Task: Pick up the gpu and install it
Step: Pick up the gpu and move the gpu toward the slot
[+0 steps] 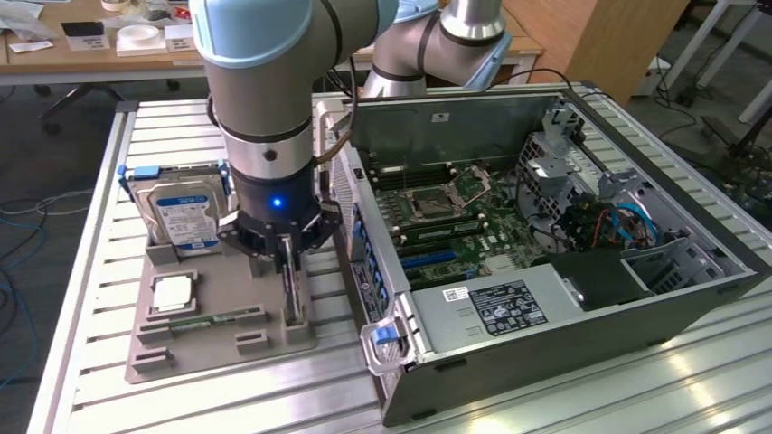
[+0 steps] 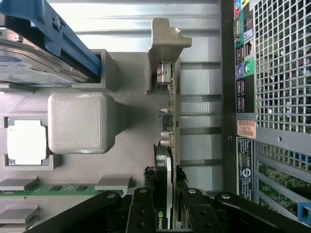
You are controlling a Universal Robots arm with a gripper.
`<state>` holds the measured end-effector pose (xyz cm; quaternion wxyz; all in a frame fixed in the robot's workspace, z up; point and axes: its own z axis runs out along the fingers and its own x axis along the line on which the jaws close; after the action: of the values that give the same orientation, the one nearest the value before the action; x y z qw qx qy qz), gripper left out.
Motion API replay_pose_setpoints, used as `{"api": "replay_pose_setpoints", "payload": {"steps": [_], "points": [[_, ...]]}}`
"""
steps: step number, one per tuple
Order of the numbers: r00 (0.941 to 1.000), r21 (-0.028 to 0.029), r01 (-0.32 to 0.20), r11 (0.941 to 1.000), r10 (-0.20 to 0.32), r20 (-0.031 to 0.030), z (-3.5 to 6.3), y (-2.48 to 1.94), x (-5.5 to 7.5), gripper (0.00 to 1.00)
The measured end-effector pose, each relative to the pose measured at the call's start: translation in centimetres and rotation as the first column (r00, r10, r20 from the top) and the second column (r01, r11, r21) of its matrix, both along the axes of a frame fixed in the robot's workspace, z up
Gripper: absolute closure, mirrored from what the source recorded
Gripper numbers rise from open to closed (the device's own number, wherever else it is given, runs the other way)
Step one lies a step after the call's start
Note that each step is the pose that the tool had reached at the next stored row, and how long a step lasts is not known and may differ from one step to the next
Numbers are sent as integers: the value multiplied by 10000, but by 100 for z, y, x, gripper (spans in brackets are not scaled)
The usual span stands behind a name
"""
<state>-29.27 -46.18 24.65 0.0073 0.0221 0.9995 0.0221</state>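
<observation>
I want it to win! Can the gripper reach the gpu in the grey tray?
Yes. The gripper is already closed on the gpu, which stands on edge in the grey tray.

Silver-grey UR arm (image 1: 271, 90) w/ pale-blue joint caps, black wrist section, blue LED (image 1: 275, 201), black fingers (image 2: 141, 213) w/ screw heads

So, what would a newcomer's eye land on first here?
The big blue-grey robot arm reaching down onto the grey parts tray at the exterior view's left, its pincer clamped on the gpu standing on edge there. Beside it, to the exterior view's right, the open computer case shows its green motherboard.
</observation>
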Motion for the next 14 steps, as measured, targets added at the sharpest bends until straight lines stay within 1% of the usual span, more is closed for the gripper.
{"api": "replay_pose_setpoints", "payload": {"steps": [3, 14], "points": [[10000, 0, 0, 10000, 0, 1, 62, 0, 0, 73], [10000, 1, 0, 10000, 0, 4, 380, 0, 0, 73]]}}
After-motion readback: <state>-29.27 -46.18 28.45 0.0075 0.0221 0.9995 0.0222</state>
